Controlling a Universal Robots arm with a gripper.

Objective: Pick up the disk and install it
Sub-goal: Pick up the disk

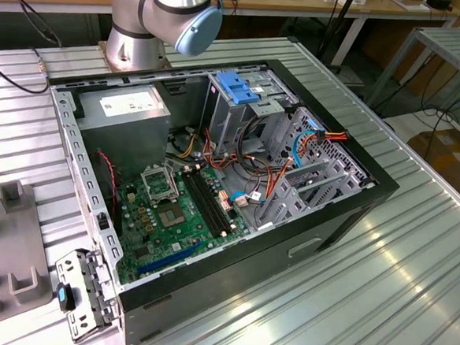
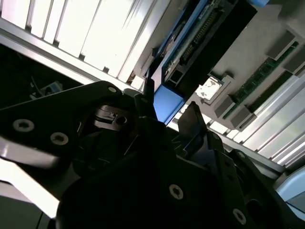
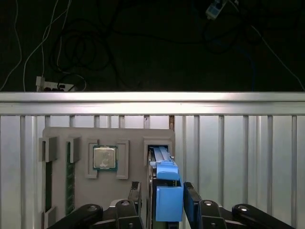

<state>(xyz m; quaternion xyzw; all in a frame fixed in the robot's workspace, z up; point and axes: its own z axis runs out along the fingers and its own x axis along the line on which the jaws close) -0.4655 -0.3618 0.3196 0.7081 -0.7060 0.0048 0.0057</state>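
Disk [image 3: 166,164] stands on edge in a slot of the grey fixture tray [image 3: 128,138], outside the PC case [image 1: 230,277]. Blue carrier frame [image 3: 169,202] faces the camera in the first wrist view. Gripper [image 3: 162,185] sits over the disk with jaws spread, one finger on each side of the blue frame. First wrist view shows a dark gap between one finger [image 3: 136,191] and the disk; the other finger looks to be just beside the frame or touching it, cannot tell which. Second wrist view shows the same: gripper [image 2: 170,98] straddles the blue frame [image 2: 167,102], with a sliver of light beside one finger [image 2: 193,119]; the disk's connector edge [image 2: 190,43] runs away from it.

Same tray holds a processor chip [image 3: 105,158] in a square pocket near the disk and a green memory stick [image 3: 69,176] in a long slot further along. Tray rests on the slatted aluminium desk [image 3: 238,152].

Exterior view: case lies open on the desk [image 1: 412,272], motherboard [image 1: 176,212] exposed. Grey drive cage with blue latch [image 1: 240,90] sits at the far side, power supply box [image 1: 128,110] toward the exterior view's left. Arm base [image 1: 170,10] stands behind the case, grey tray [image 1: 4,243] at the exterior view's left edge
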